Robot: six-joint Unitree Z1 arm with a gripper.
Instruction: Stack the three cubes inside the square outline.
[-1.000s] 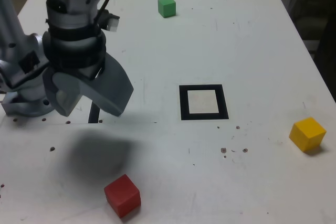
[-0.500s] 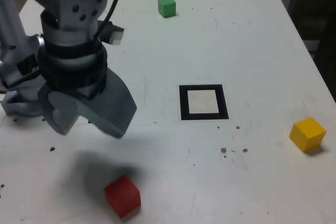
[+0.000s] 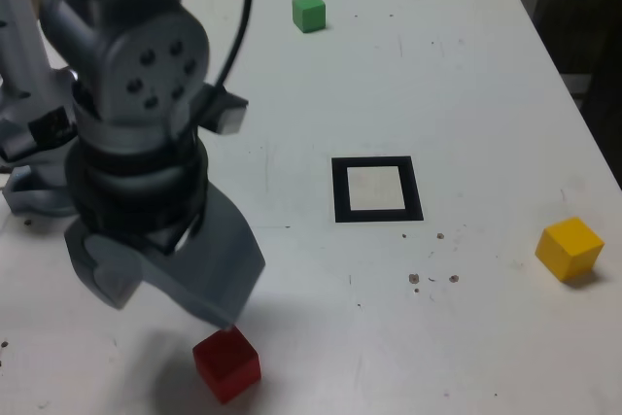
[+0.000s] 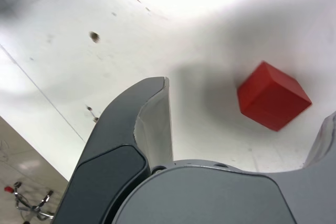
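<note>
Cubes first: the red cube (image 3: 226, 364) sits near the bottom edge of the exterior view, left of centre, flat on the white bench (image 3: 466, 94) and not touching anything as far as I can see. The green cube (image 3: 309, 13) is way up at the far end of the bench, and the yellow cube (image 3: 570, 249) is off at the exterior view's right, so all three are well apart from each other. The square outline (image 3: 377, 190), thick black border with a pale middle, lies roughly mid-bench with nothing inside it, so no stacking done yet. The gripper (image 3: 160, 289) hangs just above and to the exterior view's left of the red cube, jaws spread wide and holding nothing; one grey finger tip looks right beside the cube's top corner, but I can't tell if it touches. In the wrist view you get the red cube (image 4: 273, 96) sitting between the two fingers (image 4: 142, 129), closer to the one that only peeks in at the frame edge, with the gripper's shadow around it. Bench has some small dark specks scattered about.
</note>
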